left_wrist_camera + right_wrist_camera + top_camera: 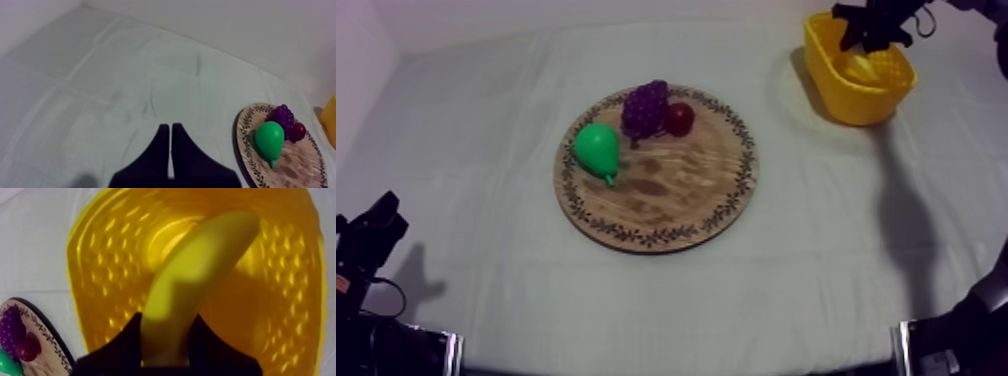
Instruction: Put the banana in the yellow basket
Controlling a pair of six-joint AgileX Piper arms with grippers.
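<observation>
Right hand [165,347] pinching the banana [200,273] by its near end, one black finger on each side, directly over the open mouth of the yellow basket [100,263]. Banana held with its far end pointing down toward the basket's hollow; whether touching the bottom, impossible to tell. Basket at the far right corner of the table [836,260], well apart from the wooden board [676,195]. On the board, no banana: just the pear [598,148] near the left rim, the bunch of grapes [646,108] behind it, and the small red fruit [680,118] touching the grapes. Left hand [170,150] low at its own side of the table, fingers pressed together into a narrow wedge, gripping nothing, well clear of the board. Step in hand, by the look of it: the placing, with pick-up and carry done and only the release left. Next move, presumably: spread the fingers to let the banana drop in, then lift straight up so as not to catch the rim or tip the basket. Probably little need to lower much further.
</observation>
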